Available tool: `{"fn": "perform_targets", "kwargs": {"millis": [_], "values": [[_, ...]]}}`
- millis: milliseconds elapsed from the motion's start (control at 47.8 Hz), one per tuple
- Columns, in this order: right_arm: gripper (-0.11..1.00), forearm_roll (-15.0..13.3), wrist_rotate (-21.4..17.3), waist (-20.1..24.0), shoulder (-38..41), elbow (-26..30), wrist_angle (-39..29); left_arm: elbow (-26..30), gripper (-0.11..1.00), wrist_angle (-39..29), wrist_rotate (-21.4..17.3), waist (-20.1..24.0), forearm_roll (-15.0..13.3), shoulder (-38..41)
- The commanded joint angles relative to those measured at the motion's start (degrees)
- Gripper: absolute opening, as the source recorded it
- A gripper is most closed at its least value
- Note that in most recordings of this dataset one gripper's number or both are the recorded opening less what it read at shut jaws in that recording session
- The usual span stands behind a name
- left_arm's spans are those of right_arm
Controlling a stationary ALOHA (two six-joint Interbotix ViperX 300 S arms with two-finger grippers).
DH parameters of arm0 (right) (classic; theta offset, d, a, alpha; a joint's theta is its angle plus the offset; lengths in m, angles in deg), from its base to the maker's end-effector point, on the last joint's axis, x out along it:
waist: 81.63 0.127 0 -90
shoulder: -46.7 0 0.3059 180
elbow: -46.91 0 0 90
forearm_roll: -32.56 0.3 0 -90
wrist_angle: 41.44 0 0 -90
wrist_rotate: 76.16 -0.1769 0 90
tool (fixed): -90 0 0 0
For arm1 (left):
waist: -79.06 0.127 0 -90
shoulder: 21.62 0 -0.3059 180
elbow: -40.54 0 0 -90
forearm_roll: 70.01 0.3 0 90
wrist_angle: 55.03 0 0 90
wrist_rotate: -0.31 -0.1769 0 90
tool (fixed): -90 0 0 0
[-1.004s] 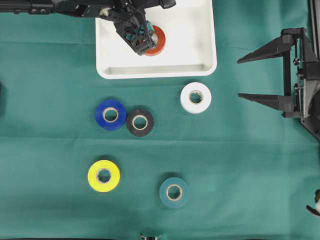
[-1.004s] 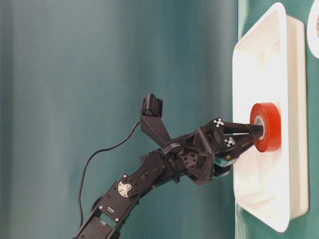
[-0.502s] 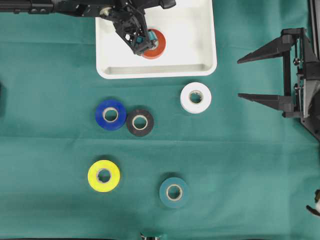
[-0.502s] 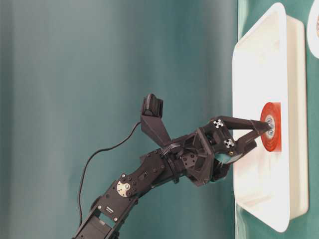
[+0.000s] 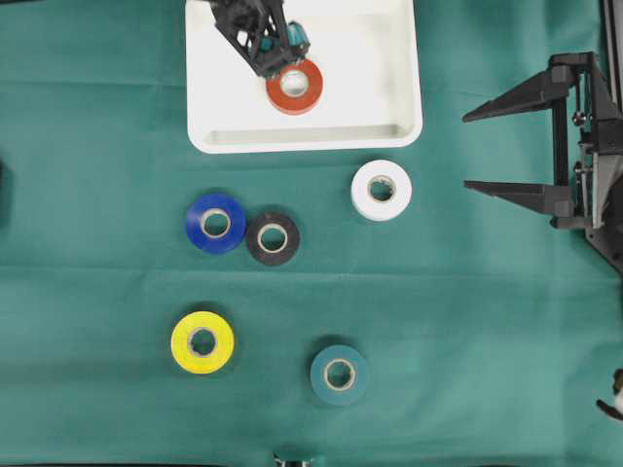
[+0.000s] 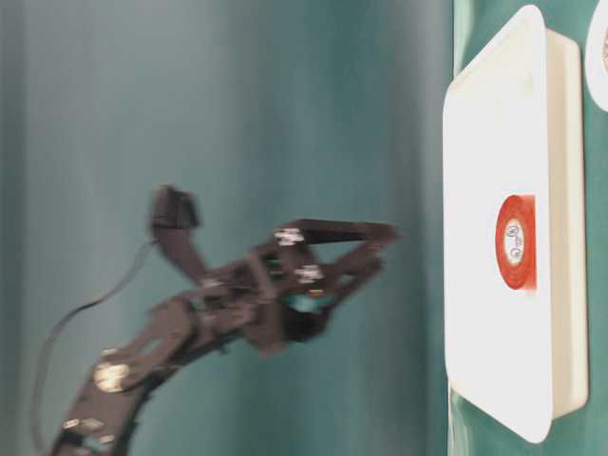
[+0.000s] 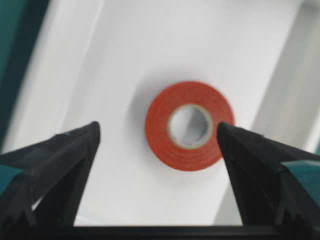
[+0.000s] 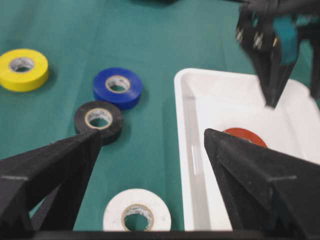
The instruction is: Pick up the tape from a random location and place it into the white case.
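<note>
The white case (image 5: 399,97) at the overhead view's top holds one red tape (image 5: 295,86), lying flat. The left gripper (image 7: 157,135) hovers above it, fingers spread, empty; the right gripper (image 8: 150,137) is spread too.

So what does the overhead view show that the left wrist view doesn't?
Only the overhead view shows the five loose rolls on the cloth: blue tape, black tape, white tape, yellow tape and teal tape, plus the right tool parked open. Only the left wrist view shows the left tool spread wide, clear of the roll. Both show the red tape lying flat in the white case.
</note>
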Motion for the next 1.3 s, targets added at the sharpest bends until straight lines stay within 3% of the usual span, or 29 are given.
{"fn": "perform_targets", "kwargs": {"millis": [0,188,418,963,1276], "values": [[0.92,-0.1,-0.1,-0.1,0.1,1.6,0.2,2.7,1.0,-2.0,-0.6,-0.3,0.1,-3.3],[0.92,-0.1,-0.2,-0.1,0.1,1.7,-0.1,5.7,1.0,-7.1,-1.4,-0.3,0.1,-5.2],[0.92,-0.1,-0.2,-0.1,0.1,1.8,-0.4,5.2,1.0,-7.2,-1.4,-0.9,0.1,-6.4],[0.92,-0.1,-0.4,-0.1,0.1,2.5,-0.4,4.1,1.0,-3.9,-1.2,-15.2,0.1,-6.9],[0.92,-0.1,-0.4,-0.1,0.0,2.6,-0.5,-0.5,1.0,-2.5,-1.3,-16.3,0.1,-11.9]]}}
